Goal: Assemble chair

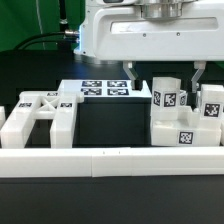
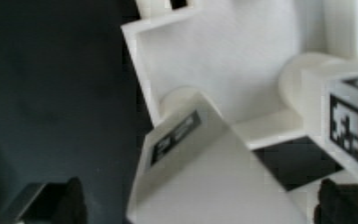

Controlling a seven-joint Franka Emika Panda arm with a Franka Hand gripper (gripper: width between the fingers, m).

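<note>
The chair lies in loose white parts with black-and-white tags. A cluster of chunky slabs and posts [image 1: 186, 118] stands at the exterior view's right. A flat frame-like part [image 1: 40, 114] lies at the exterior view's left. My gripper [image 1: 165, 78] hangs open over the cluster, one finger [image 1: 133, 74] on each side of an upright tagged post [image 1: 168, 97], not touching it. In the wrist view my gripper [image 2: 202, 205] is open over a white slab [image 2: 220, 90], with a tagged post [image 2: 345, 112] beside one dark fingertip [image 2: 348, 198].
The marker board [image 1: 104, 88] lies flat behind the dark table middle. A long low white rail [image 1: 110, 160] runs along the front edge. Dark cables hang at the back of the exterior view's left.
</note>
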